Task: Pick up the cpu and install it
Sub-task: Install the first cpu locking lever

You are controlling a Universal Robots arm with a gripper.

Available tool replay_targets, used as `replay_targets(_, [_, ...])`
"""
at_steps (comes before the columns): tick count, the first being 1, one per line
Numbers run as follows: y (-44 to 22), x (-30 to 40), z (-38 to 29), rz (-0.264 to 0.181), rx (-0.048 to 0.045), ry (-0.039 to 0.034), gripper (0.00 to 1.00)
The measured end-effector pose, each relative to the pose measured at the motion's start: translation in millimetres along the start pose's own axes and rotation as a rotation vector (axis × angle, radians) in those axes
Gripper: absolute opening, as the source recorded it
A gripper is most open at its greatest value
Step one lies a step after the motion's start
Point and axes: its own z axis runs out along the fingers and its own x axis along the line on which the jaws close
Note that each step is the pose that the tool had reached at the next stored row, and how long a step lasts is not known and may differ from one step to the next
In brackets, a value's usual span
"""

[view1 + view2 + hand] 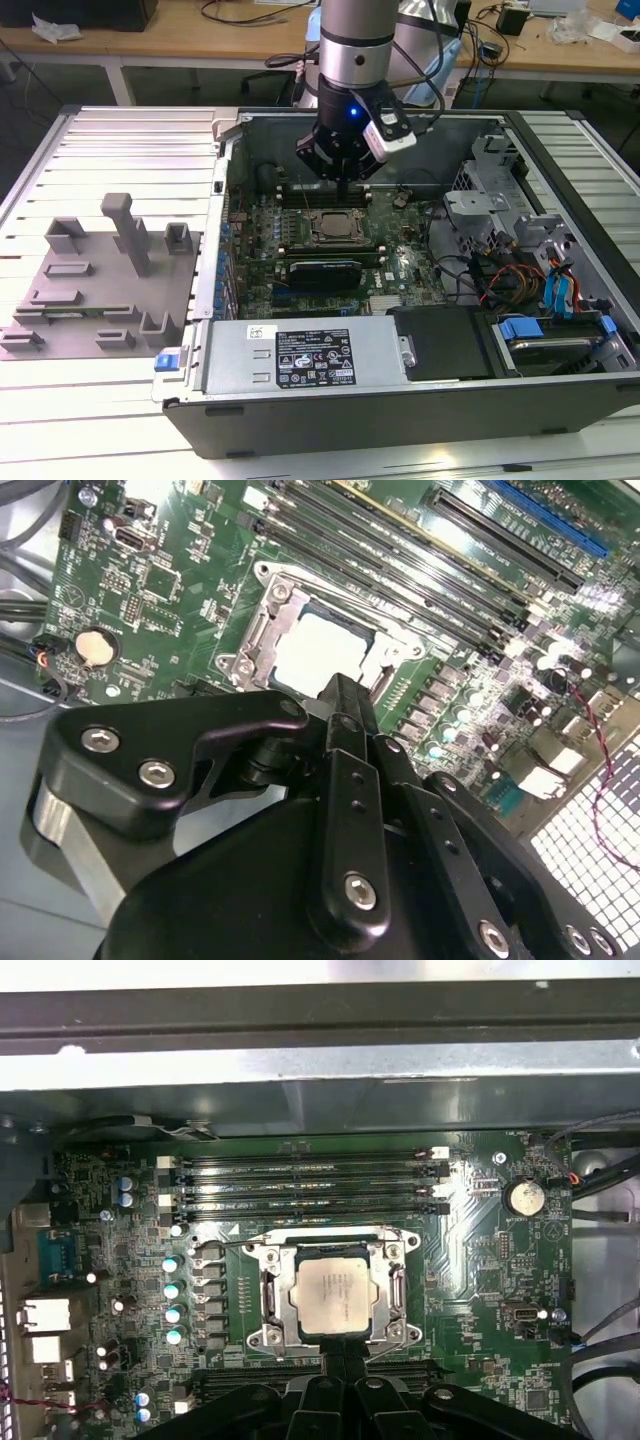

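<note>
The cpu (335,1295) is a pale silver square lying flat inside the dark metal-framed socket (268,1298) in the middle of the green motherboard (480,1290). In the second wrist view the cpu (318,658) shows just beyond my black fingertips. My gripper (343,183) hangs inside the open computer case, a little above the socket and the cpu (333,222) in the exterior view. Its two fingers meet at the tip, shut with nothing between them, as my gripper (345,692) shows in the second wrist view. In the first wrist view my gripper (345,1358) sits at the socket's near edge.
A grey fixture plate (100,290) with upright blocks lies at the exterior view's left, outside the case. Memory slots (310,1185) run beside the socket. The power supply (300,360), a drive cage (490,190) and loose cables (510,275) crowd the case.
</note>
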Motion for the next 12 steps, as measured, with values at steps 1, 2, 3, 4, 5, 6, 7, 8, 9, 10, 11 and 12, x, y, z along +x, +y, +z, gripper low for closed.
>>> replay_targets(1, [0.0,1.9,0.0,0.000,0.0000,0.0000,0.11])
replay_targets(2, [0.1,3.5,-0.1,0.000,0.0000,0.0000,0.11])
replay_targets(3, [0.2,5.1,-0.1,0.000,0.0000,0.0000,0.11])
replay_targets(4, [0.3,6.8,-0.1,0.000,-0.0001,0.0000,0.11])
replay_targets(5, [0.4,9.3,-0.2,0.000,0.0000,0.0000,0.11])
replay_targets(6, [0.5,11.0,-0.2,0.000,-0.0001,0.0000,0.11])
replay_targets(7, [0.7,12.7,-0.3,0.000,-0.0001,0.0000,0.11])
replay_targets(8, [0.8,14.8,-0.3,0.000,-0.0001,0.0000,0.11])
replay_targets(9, [1.0,17.6,-0.4,0.000,0.0000,0.0000,0.11])
replay_targets(10, [1.1,19.8,-0.4,0.000,0.0000,-0.0001,0.11])
replay_targets(11, [1.3,23.9,-0.6,0.000,0.0000,0.0000,0.11])
replay_targets(12, [1.5,27.4,-0.6,0.000,-0.0001,0.0000,0.11])
